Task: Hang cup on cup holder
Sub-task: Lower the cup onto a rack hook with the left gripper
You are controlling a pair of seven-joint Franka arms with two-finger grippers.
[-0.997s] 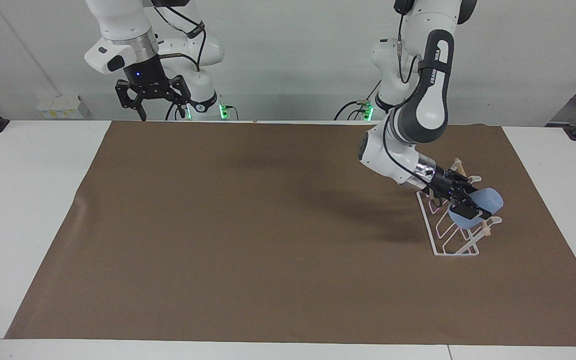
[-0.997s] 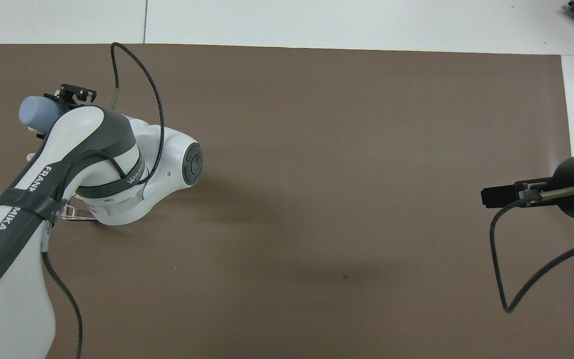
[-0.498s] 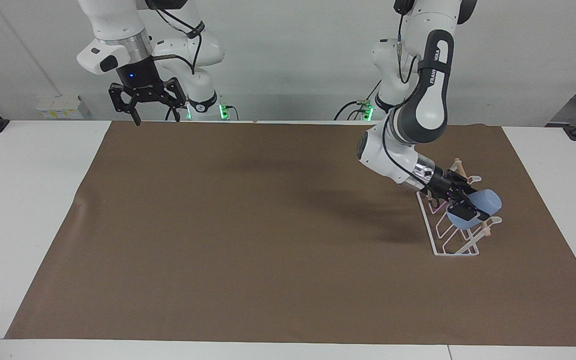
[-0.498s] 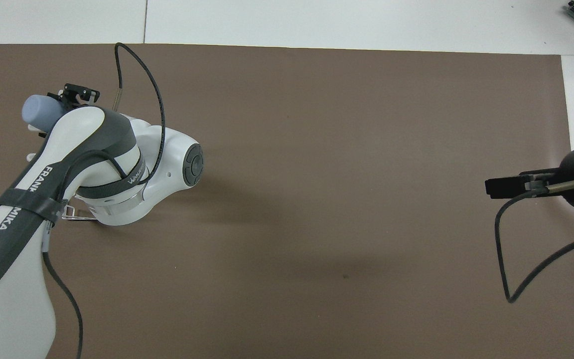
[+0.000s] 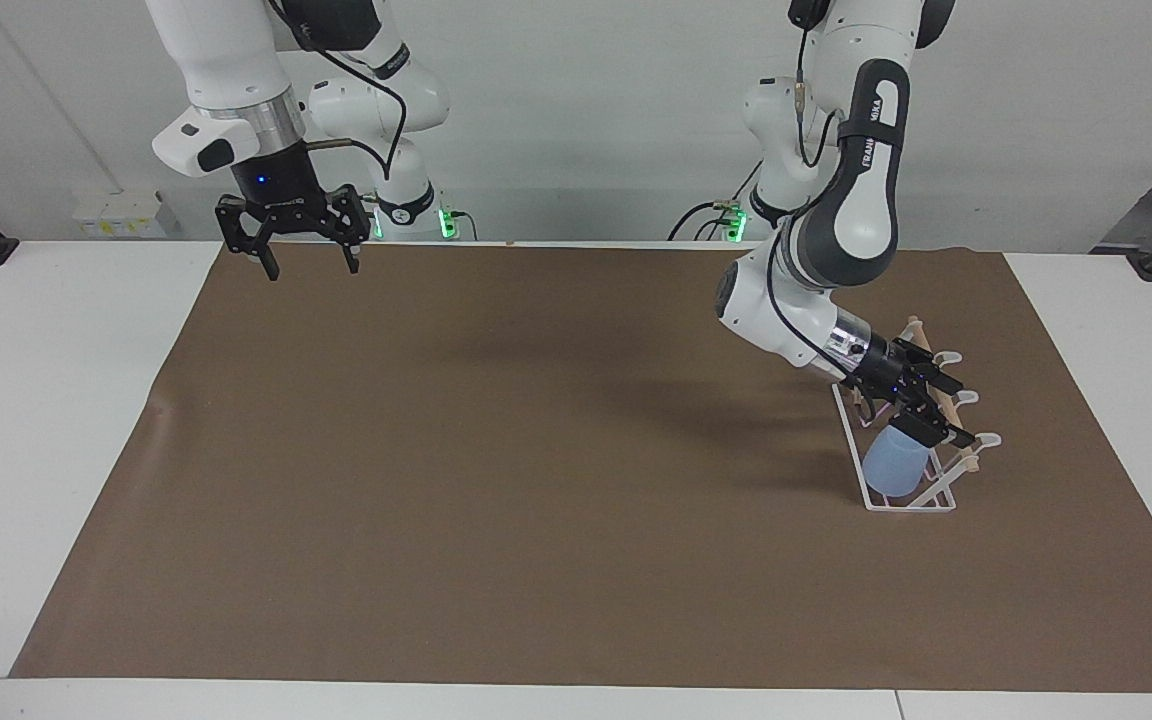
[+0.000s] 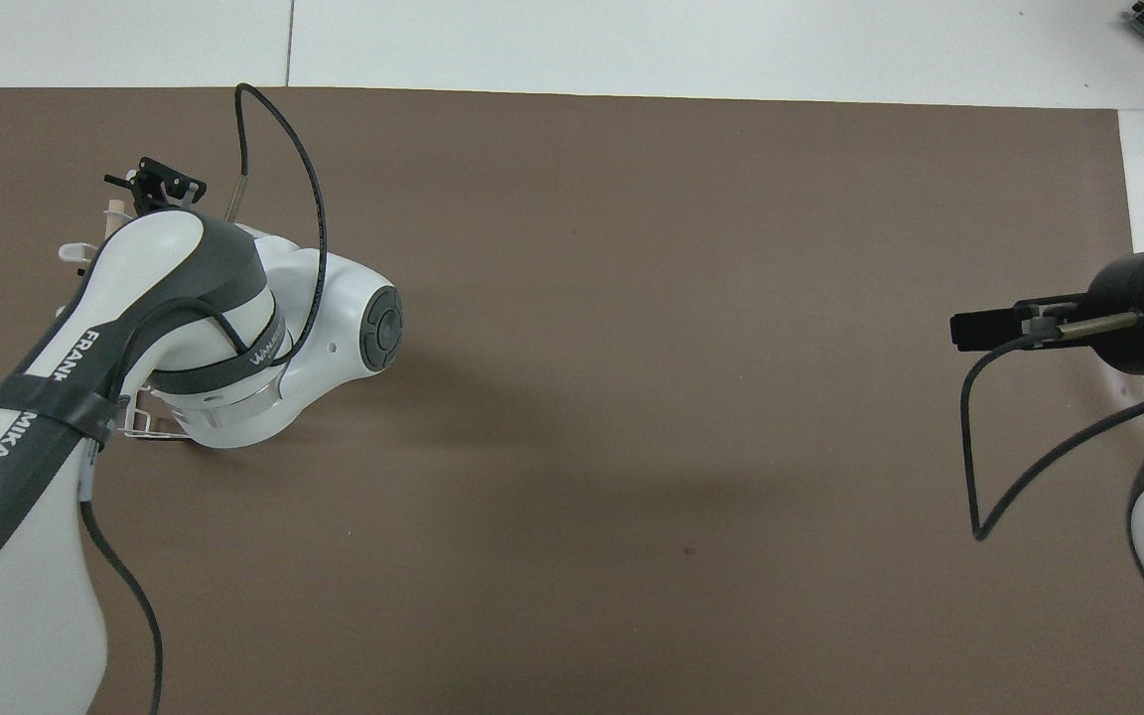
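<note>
1. The cup holder [image 5: 911, 470] stands on the brown mat [image 5: 536, 480] at the left arm's end of the table. Its white wire base rests flat on the mat, and its prongs slant upward away from the base.
2. The cup [image 5: 894, 463] sits low in the cup holder, just above the base wire. Its wider end points down toward the base. It leans against the slanted wires.
3. The left gripper [image 5: 926, 408] is over the upper part of the cup holder, just above the cup. The fingers are spread apart and nothing is pinched between them. One fingertip [image 5: 936, 432] lies close to the top of the cup; contact cannot be confirmed.
4. In the overhead view the left arm covers most of the cup holder [image 6: 75, 253]. Only wire ends and a wooden tip show beside the arm. The left gripper [image 6: 155, 184] shows as a dark part past the arm's wrist. The cup is hidden in this view.
5. The right gripper [image 5: 308, 262] hangs above the mat, at the right arm's end of the table. Its fingers are spread and it holds nothing. The right arm is moving there, well apart from the cup holder.
</note>
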